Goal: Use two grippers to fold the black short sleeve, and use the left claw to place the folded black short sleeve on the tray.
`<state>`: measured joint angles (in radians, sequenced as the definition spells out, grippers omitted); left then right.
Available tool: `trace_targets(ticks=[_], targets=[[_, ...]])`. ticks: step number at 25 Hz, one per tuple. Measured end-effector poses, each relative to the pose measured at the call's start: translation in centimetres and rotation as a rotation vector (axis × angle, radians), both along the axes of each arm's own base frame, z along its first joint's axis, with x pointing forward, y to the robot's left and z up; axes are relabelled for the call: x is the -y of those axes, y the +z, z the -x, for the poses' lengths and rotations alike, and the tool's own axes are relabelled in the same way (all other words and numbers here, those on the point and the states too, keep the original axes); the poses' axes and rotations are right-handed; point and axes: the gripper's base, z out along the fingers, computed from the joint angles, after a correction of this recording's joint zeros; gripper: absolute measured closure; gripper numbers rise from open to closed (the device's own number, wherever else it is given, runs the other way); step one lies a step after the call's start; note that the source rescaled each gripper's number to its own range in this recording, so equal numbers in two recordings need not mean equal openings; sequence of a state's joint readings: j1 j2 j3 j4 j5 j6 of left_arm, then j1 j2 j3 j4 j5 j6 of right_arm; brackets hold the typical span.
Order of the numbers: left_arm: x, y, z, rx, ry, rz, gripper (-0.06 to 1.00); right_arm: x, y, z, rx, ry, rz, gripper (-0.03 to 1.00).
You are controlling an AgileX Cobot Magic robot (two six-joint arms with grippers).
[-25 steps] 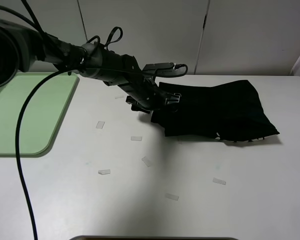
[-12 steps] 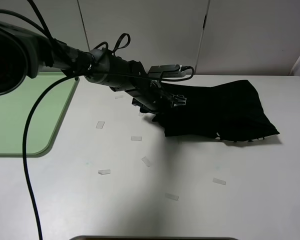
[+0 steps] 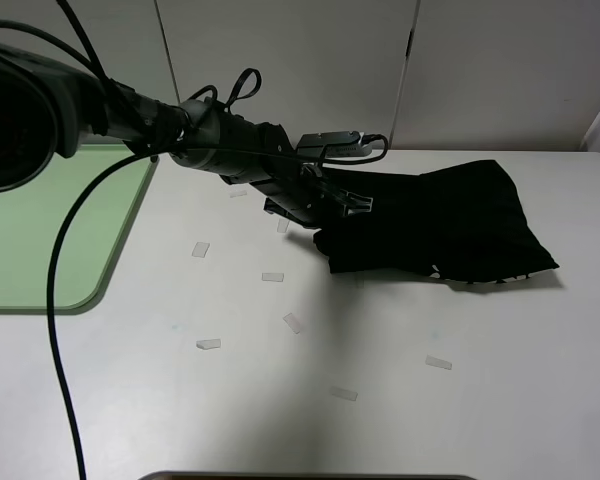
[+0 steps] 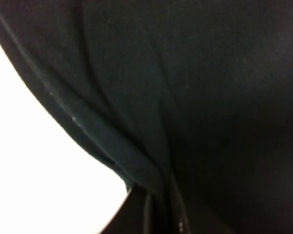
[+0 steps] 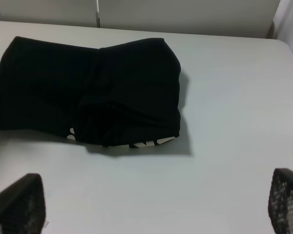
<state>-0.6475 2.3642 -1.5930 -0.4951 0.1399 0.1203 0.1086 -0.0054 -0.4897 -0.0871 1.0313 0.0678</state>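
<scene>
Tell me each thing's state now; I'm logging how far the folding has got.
black short sleeve: folded, lying on the table
tray: garment not on it
left gripper: at the garment's edge, grip unclear
right gripper: open, holding nothing

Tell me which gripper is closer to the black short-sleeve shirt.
Left. The left gripper is against the black short-sleeve shirt's edge, with cloth filling its wrist view. The right gripper sits apart, fingers wide open, with bare white table between it and the shirt.
</scene>
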Motion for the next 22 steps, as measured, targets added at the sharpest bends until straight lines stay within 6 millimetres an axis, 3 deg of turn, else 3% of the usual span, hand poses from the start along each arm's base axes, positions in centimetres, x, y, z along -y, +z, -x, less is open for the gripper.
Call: trace_targets(ticks=[3, 7, 22], targets=[[-0.1, 0.5, 0.1, -0.015, -0.008, 0.0, 0.94, 0.0, 0.0, 0.0, 0.0, 0.0, 0.0, -0.03], [-1.2, 2.7, 0.0, -0.046, -0.05, -0.025, 0.94, 0.0, 0.0, 0.0, 0.0, 0.0, 0.0, -0.03], [-8.9, 10.7, 0.4, -0.134, -0.209, -0.326, 0.94, 0.0, 0.0, 0.0, 0.001, 0.0, 0.0, -0.03]])
